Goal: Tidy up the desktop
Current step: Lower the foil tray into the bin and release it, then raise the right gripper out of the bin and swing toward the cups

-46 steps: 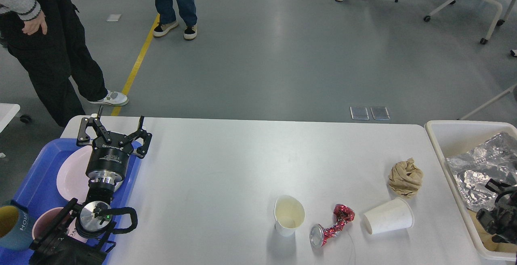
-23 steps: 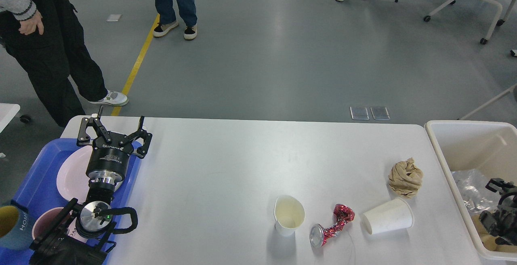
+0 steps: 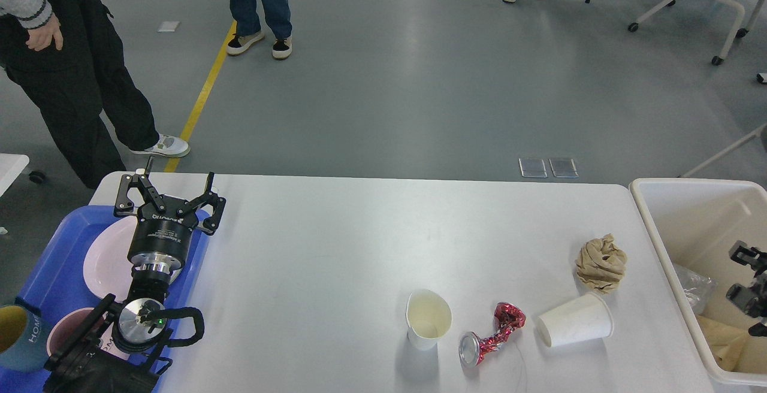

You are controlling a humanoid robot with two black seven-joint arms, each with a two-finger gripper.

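1. Foil that filled the cream bin (image 3: 659, 213) a second ago has dropped out of sight; only a crinkled clear scrap and some tan paper show at its near end now, so one piece of rubbish looks binned.
2. Far left of the bin, the left tool (image 3: 169, 194) hangs with its fingers spread apart and nothing between them, over the far edge of the blue tray (image 3: 45, 261), which holds a pink plate (image 3: 105, 258) and mugs. It has not shifted.
3. Left of the bin, the desk (image 3: 335, 243) carries four leftovers: an upright paper cup (image 3: 428, 319), a crushed red can (image 3: 492, 334) just beside it, a tipped paper cup (image 3: 575, 320), and a brown paper wad (image 3: 601, 263) nearest the bin.
4. Inside the bin, the right tool (image 3: 748, 261) has pulled back toward the edge; it is dark and half cut off, so I cannot tell whether it is open.
5. My guess: the wad goes next, being closest.
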